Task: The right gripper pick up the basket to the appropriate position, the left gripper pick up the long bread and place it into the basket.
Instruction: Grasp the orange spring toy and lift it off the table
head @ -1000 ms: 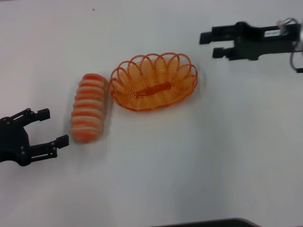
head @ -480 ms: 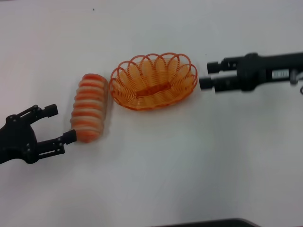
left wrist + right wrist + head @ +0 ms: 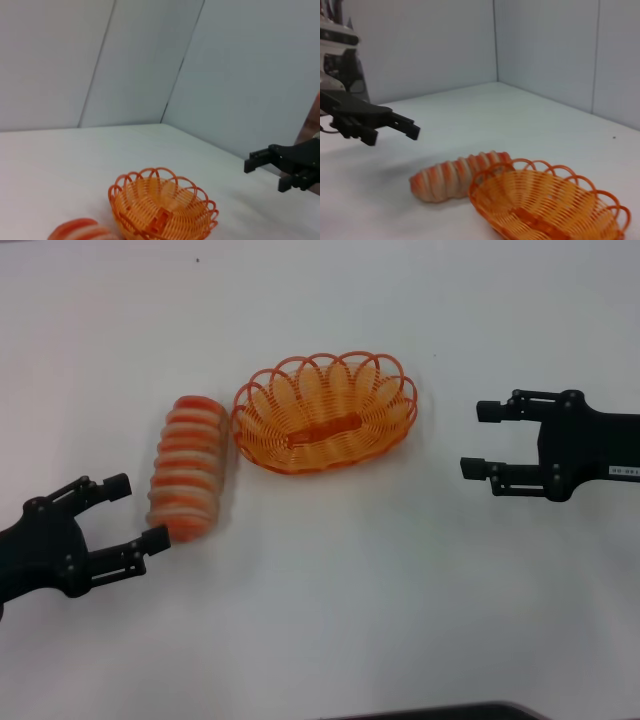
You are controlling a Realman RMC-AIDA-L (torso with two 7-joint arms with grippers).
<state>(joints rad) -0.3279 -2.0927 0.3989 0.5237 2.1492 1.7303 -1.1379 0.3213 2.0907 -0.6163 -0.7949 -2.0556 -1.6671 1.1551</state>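
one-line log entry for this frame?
left gripper: open, at long bread end | right gripper: open, beside basket, apart | basket: empty

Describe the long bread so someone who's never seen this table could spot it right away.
On the white table, find the orange basket near the middle. The long bread lies just beside it, toward the left hand. It is a solid ridged loaf striped orange-red and cream, unlike the open wire basket.

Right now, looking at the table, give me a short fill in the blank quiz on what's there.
1. The basket holds ____.
2. The long bread lies beside the basket on the robot's ____ side.
3. The left gripper has its jaws ____ near the loaf's end.
4. The right gripper, also open, grips ____.

Missing words: nothing; left; open; nothing
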